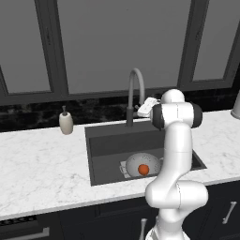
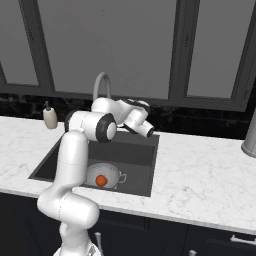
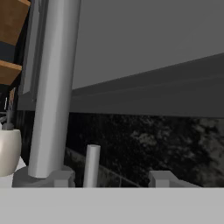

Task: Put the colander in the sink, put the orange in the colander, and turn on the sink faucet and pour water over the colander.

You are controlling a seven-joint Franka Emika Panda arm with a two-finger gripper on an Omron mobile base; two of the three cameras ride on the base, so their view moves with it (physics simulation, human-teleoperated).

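The grey colander (image 1: 133,162) (image 2: 111,172) sits in the dark sink (image 1: 117,143) (image 2: 131,156), and the orange (image 1: 143,169) (image 2: 101,180) lies inside it. The tall gooseneck sink faucet (image 1: 135,82) (image 2: 101,82) (image 3: 54,87) rises behind the basin. My gripper (image 1: 145,108) (image 3: 111,179) hovers by the faucet's base. In the hand view its jaws stand apart, with the small upright lever (image 3: 92,166) between the fingertips (image 3: 61,178), nearer the left one. Water is out of view.
A beige soap dispenser (image 1: 66,123) (image 2: 49,118) (image 3: 8,151) stands on the white marble counter (image 1: 42,164) (image 2: 200,175) left of the sink. A grey metal vessel (image 1: 236,105) (image 2: 249,136) stands at the far right. Dark windows and a black backsplash close the back.
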